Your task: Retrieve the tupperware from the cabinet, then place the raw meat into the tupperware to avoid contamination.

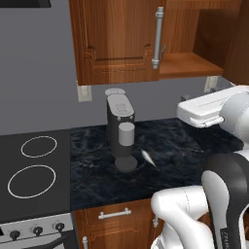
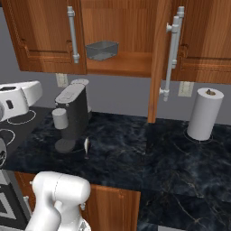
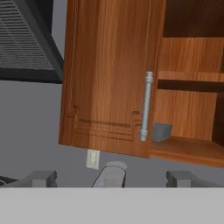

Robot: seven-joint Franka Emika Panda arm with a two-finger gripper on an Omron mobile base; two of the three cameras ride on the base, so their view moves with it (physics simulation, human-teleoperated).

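The left base view looks forward and down from behind the arm's left side, near the table (image 1: 185,146), taking in the stove (image 1: 34,175) at the table's left edge, the coffee machine (image 1: 120,131) and the lower part of the cabinet (image 1: 116,44) above. The right base view faces the same table (image 2: 149,153) from the right, showing more of its right end with the paper-towel roll (image 2: 205,113) and looking into the open cabinet (image 2: 122,63). Both share the coffee machine (image 2: 71,118), the table's middle and the cabinet's closed left door. The hand view sits higher and close, facing the cabinet (image 3: 109,78) and tilted upward, with the coffee machine's top (image 3: 110,173) at its lower edge.
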